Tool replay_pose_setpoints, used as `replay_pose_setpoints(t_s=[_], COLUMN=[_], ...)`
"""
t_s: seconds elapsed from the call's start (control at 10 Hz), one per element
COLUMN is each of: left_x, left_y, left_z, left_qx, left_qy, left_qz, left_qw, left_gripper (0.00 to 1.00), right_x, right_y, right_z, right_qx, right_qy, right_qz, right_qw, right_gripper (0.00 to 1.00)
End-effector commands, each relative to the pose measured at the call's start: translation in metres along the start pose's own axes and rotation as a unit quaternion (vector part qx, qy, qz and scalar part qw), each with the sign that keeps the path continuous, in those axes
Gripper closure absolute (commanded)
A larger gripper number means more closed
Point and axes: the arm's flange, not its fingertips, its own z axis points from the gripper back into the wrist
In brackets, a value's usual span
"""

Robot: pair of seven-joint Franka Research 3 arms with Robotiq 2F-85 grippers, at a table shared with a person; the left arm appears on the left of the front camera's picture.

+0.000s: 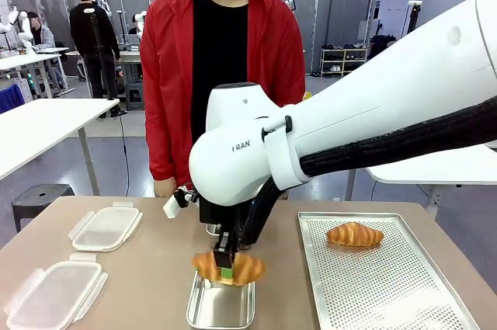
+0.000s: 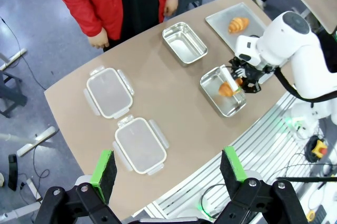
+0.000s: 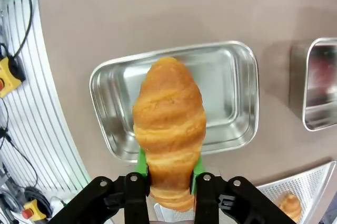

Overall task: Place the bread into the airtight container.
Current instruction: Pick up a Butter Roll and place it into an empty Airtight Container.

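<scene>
My right gripper (image 1: pixel 226 266) is shut on a golden croissant (image 1: pixel 229 268), holding it just above a steel container (image 1: pixel 221 308) near the table's front edge. In the right wrist view the croissant (image 3: pixel 169 124) hangs crosswise over the open container (image 3: pixel 231 76), pinched between the green pads (image 3: pixel 141 162). From the left wrist view, the croissant (image 2: pixel 228 88) hovers over that container (image 2: pixel 224 105) under the right gripper (image 2: pixel 241 79). My left gripper (image 2: pixel 167 166) is open, high above the table, with nothing between its fingers.
A second croissant (image 1: pixel 355 234) lies on a perforated metal tray (image 1: pixel 388 291) at the right. A second steel container (image 2: pixel 184 42) stands farther back. Two clear lids (image 1: pixel 106 227) (image 1: pixel 53 293) lie at the left. A person in a red jacket (image 1: pixel 225 66) stands at the far side.
</scene>
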Motion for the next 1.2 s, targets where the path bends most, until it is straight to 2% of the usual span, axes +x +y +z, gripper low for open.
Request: replay_pose_setpoints(t_s=[0.0, 0.1, 0.5, 0.7, 1.0, 1.1], left_x=[0.001, 0.001, 0.001, 0.001, 0.001, 0.001], left_y=[0.000, 0.000, 0.000, 0.000, 0.000, 0.000], left_z=[0.001, 0.001, 0.001, 0.001, 0.001, 0.001], left_qx=[-0.002, -0.002, -0.002, -0.002, -0.002, -0.002], left_qy=[-0.004, -0.004, -0.004, -0.004, -0.004, -0.004], left_qz=[-0.010, -0.010, -0.010, -0.010, -0.010, -0.010], left_qw=[1.000, 1.000, 1.000, 1.000, 1.000, 1.000], left_gripper=[0.00, 0.00, 0.00, 0.00, 0.00, 0.00], right_x=[-0.004, 0.000, 0.000, -0.001, -0.008, -0.011], right_y=[0.000, 0.000, -0.001, -0.003, -0.005, -0.007], right_z=[-0.002, 0.000, 0.000, -0.004, -0.006, -0.011], right_qx=[0.017, 0.000, 0.004, 0.023, 0.051, 0.076], right_qy=[-0.013, 0.000, -0.003, -0.053, -0.122, -0.118], right_qz=[-0.015, 0.000, -0.004, -0.147, -0.326, -0.356], right_qw=[1.000, 1.000, 1.000, 0.987, 0.936, 0.924], right_gripper=[0.65, 0.65, 0.65, 0.65, 0.65, 0.65])
